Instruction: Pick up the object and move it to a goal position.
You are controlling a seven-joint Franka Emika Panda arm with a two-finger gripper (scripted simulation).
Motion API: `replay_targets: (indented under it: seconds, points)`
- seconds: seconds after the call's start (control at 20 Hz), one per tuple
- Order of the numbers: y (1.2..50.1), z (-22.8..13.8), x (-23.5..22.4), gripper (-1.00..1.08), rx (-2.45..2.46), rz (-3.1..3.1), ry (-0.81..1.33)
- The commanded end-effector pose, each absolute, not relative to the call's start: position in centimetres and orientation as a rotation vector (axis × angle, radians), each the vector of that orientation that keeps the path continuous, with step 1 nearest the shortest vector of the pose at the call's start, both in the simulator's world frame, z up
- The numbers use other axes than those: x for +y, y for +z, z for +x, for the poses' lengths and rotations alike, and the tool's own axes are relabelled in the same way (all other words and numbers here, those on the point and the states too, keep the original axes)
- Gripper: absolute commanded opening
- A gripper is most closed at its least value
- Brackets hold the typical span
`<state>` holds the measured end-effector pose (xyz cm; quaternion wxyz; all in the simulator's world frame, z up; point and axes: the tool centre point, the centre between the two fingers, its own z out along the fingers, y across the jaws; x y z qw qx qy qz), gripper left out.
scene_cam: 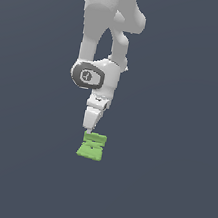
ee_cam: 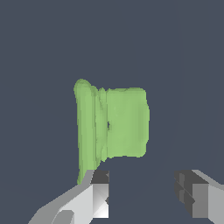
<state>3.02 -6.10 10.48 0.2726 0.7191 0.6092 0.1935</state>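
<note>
In the exterior view there is one arm and one object (scene_cam: 92, 146), a light-green flat piece with grooves, lying low in the frame's centre on the dark worktop (scene_cam: 167, 192). The pincer (scene_cam: 88, 128) hangs just above its far edge.

In the wrist view the object (ee_cam: 124, 122) sits mid-frame, ridged on one side. The pincer (ee_cam: 142, 192) is open, its fingers (ee_cam: 98, 192) apart, and one finger overlaps the object's ridged corner.

A plain, flat dark slate-blue backdrop (scene_cam: 180, 118) fills both views, evenly lit, without visible furniture.

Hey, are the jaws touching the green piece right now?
Cannot tell. The wrist view shows the open gripper with one finger overlapping the green piece at its edge, but neither view shows plain contact or a gap.
</note>
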Motion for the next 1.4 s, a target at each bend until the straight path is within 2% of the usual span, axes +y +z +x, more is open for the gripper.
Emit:
replay_targets:
  seconds: [0.0,0.5,1.35]
  points:
    - [8.9,2.2,-6.3,0.28,1.666,1.954,0.515]
    - [6.1,0.7,-6.6,0.28,1.708,1.992,0.507]
    - [5.2,1.4,-5.9,0.28,1.706,2.003,0.538]
